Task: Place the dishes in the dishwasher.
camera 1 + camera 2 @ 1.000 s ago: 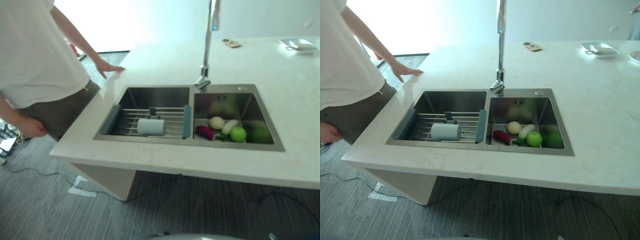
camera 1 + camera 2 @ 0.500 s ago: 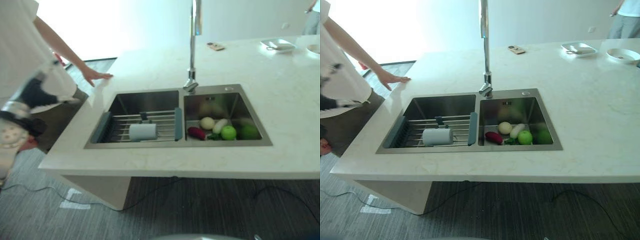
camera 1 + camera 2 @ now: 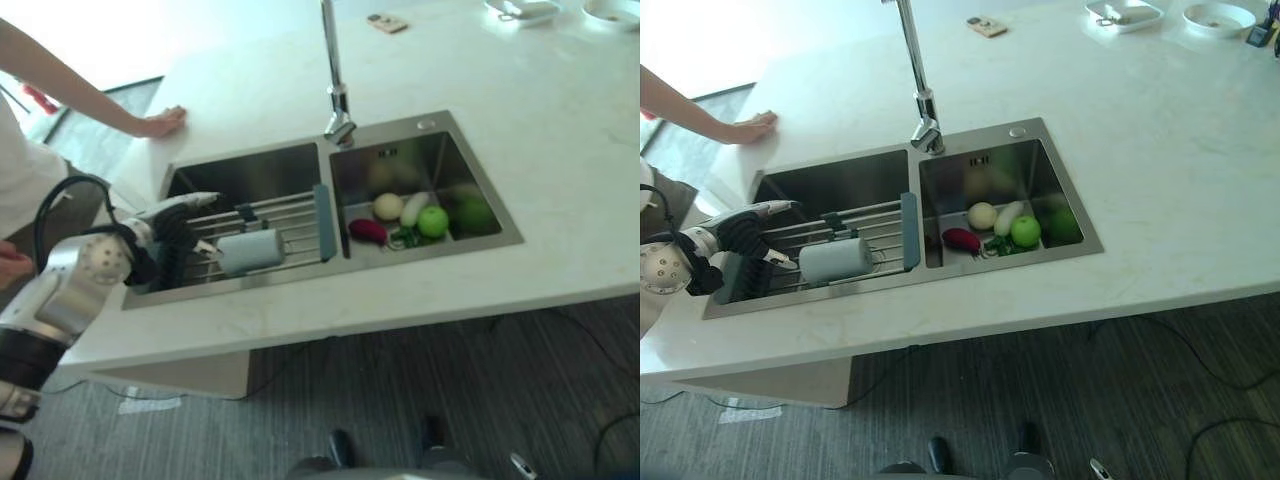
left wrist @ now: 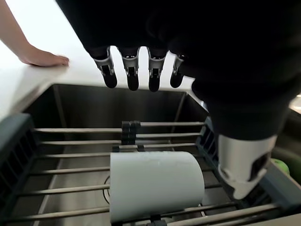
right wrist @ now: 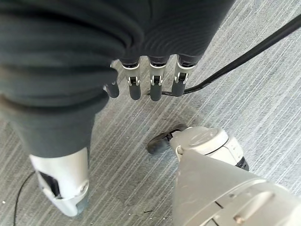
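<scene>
I hover my left hand (image 4: 141,70), fingers straight and empty, above the white cup (image 4: 156,184) lying on the rack (image 3: 290,215) in the sink's (image 3: 440,135) left basin; nothing is loaded yet.

A white cup (image 4: 156,185) is lying on a grey-edged steel rack (image 3: 322,222); a green apple (image 3: 433,221) is showing beside a purple eggplant (image 3: 367,231).
</scene>
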Motion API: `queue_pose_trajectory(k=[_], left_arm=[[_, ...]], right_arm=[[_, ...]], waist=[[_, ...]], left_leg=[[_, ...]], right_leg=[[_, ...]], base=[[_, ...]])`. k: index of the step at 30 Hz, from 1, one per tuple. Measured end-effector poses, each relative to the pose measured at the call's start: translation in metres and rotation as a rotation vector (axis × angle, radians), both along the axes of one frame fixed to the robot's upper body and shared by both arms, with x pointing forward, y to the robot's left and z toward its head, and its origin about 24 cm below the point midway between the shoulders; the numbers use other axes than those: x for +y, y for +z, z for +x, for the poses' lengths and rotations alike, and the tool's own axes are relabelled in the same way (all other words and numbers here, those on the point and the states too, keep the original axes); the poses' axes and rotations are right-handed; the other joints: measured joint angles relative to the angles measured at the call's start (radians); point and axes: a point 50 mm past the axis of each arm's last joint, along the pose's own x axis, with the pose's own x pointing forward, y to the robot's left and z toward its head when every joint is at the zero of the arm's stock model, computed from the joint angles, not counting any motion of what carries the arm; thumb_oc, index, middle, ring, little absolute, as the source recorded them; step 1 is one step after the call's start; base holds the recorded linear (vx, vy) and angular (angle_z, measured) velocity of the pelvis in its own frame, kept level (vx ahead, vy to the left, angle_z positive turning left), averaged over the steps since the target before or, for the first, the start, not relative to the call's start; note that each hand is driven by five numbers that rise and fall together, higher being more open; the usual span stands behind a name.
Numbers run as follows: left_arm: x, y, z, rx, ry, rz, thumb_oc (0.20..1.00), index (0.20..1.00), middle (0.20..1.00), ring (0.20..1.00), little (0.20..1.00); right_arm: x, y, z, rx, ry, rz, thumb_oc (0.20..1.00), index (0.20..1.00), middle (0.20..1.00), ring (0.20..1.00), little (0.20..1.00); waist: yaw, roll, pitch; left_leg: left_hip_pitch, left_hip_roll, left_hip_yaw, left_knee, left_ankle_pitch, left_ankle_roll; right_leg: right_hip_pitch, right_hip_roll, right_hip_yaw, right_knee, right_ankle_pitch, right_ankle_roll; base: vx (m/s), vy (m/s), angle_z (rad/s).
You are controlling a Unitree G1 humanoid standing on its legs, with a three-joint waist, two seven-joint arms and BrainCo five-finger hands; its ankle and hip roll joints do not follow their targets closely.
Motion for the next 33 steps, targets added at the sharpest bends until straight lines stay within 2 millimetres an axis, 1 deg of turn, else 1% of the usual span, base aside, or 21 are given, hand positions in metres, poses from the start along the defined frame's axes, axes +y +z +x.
queue_pose_trajectory(k=[2, 3, 6, 9, 10, 15, 17, 22, 26, 30, 33], left_arm=[[0.002, -0.004, 0.005, 0.032, 0.011, 0.035, 1.0, 1.0, 1.0, 1.0, 1.0], [0.002, -0.003, 0.006, 0.027, 0.012, 0.041, 1.0, 1.0, 1.0, 1.0, 1.0], [0.004, 0.002, 0.01, 0.007, 0.025, 0.035, 1.0, 1.0, 1.0, 1.0, 1.0], [0.005, 0.014, 0.019, -0.039, 0.045, 0.04, 1.0, 1.0, 1.0, 1.0, 1.0], [0.006, 0.016, 0.02, -0.048, 0.051, 0.036, 1.0, 1.0, 1.0, 1.0, 1.0], [0.011, 0.008, 0.026, -0.033, 0.096, 0.048, 1.0, 1.0, 1.0, 1.0, 1.0], [0.014, 0.005, 0.026, -0.023, 0.113, 0.048, 1.0, 1.0, 1.0, 1.0, 1.0], [0.028, 0.003, 0.026, -0.021, 0.193, 0.043, 1.0, 1.0, 1.0, 1.0, 1.0], [0.031, 0.014, 0.03, -0.049, 0.207, 0.04, 1.0, 1.0, 1.0, 1.0, 1.0], [0.03, 0.031, 0.033, -0.081, 0.203, 0.045, 1.0, 1.0, 1.0, 1.0, 1.0], [0.03, 0.032, 0.033, -0.072, 0.202, 0.045, 1.0, 1.0, 1.0, 1.0, 1.0]], right_arm=[[-0.003, 0.004, 0.017, -0.043, 0.016, -0.006, 1.0, 1.0, 1.0, 1.0, 1.0], [-0.004, 0.005, 0.023, -0.059, 0.021, -0.007, 1.0, 1.0, 1.0, 1.0, 1.0], [-0.005, 0.006, 0.024, -0.068, 0.028, -0.005, 1.0, 1.0, 1.0, 1.0, 1.0], [-0.007, 0.009, 0.035, -0.1, 0.04, -0.01, 1.0, 1.0, 1.0, 1.0, 1.0], [-0.007, 0.01, 0.038, -0.111, 0.043, -0.015, 1.0, 1.0, 1.0, 1.0, 1.0], [-0.005, 0.013, 0.053, -0.141, 0.09, -0.018, 1.0, 1.0, 1.0, 1.0, 1.0], [-0.005, 0.013, 0.054, -0.144, 0.092, -0.018, 1.0, 1.0, 1.0, 1.0, 1.0], [-0.008, 0.018, 0.064, -0.184, 0.11, -0.032, 1.0, 1.0, 1.0, 1.0, 1.0], [-0.007, 0.025, 0.079, -0.237, 0.164, -0.045, 1.0, 1.0, 1.0, 1.0, 1.0], [-0.009, 0.028, 0.083, -0.245, 0.173, -0.058, 1.0, 1.0, 1.0, 1.0, 1.0], [-0.009, 0.029, 0.084, -0.252, 0.169, -0.058, 1.0, 1.0, 1.0, 1.0, 1.0]], waist=[[-0.007, 0.006, 0.031], [-0.008, 0.006, 0.049], [-0.014, 0.001, 0.063], [-0.013, -0.005, 0.108], [-0.014, -0.008, 0.113], [-0.017, -0.018, 0.16], [-0.019, -0.02, 0.167], [-0.019, -0.02, 0.182], [-0.015, -0.022, 0.199], [-0.009, -0.021, 0.217], [-0.007, -0.022, 0.217]], left_leg=[[-0.017, 0.0, 0.007, 0.0, 0.001, 0.002], [-0.019, 0.0, 0.013, 0.0, 0.002, 0.003], [-0.029, 0.001, 0.013, 0.0, 0.002, 0.003], [-0.038, 0.0, 0.015, 0.0, 0.005, 0.006], [-0.046, 0.0, 0.019, 0.0, 0.005, 0.006], [-0.053, -0.003, 0.028, 0.0, 0.005, 0.006], [-0.054, -0.003, 0.027, 0.0, 0.005, 0.006], [-0.071, -0.004, 0.027, 0.0, 0.005, 0.006], [-0.088, -0.004, 0.028, 0.0, 0.007, 0.009], [-0.107, -0.004, 0.029, 0.0, 0.012, 0.011], [-0.106, -0.003, 0.028, 0.0, 0.012, 0.011]], right_leg=[[-0.017, -0.002, 0.01, 0.0, 0.01, 0.002], [-0.022, -0.002, 0.019, 0.0, 0.015, 0.001], [-0.036, 0.001, 0.027, 0.0, 0.016, 0.0], [-0.048, 0.001, 0.031, 0.0, 0.023, -0.002], [-0.058, 0.001, 0.035, 0.0, 0.025, -0.002], [-0.074, 0.001, 0.052, 0.0, 0.028, -0.002], [-0.075, 0.001, 0.053, 0.0, 0.028, -0.002], [-0.093, 0.001, 0.055, 0.0, 0.033, -0.004], [-0.111, -0.001, 0.057, 0.0, 0.038, -0.003], [-0.129, -0.001, 0.055, 0.0, 0.044, -0.003], [-0.128, -0.001, 0.053, 0.0, 0.044, -0.003]], base=[[-0.04, 0.029, -0.21], [-0.05, 0.014, -0.18], [-0.07, 0.009, -0.09], [-0.06, 0.005, -0.04], [-0.05, 0.011, -0.11], [-0.05, 0.02, -0.1], [-0.05, 0.016, -0.02], [-0.05, 0.024, -0.01], [-0.07, 0.012, -0.01], [-0.03, 0.0, 0.0], [-0.01, -0.003, 0.0]])
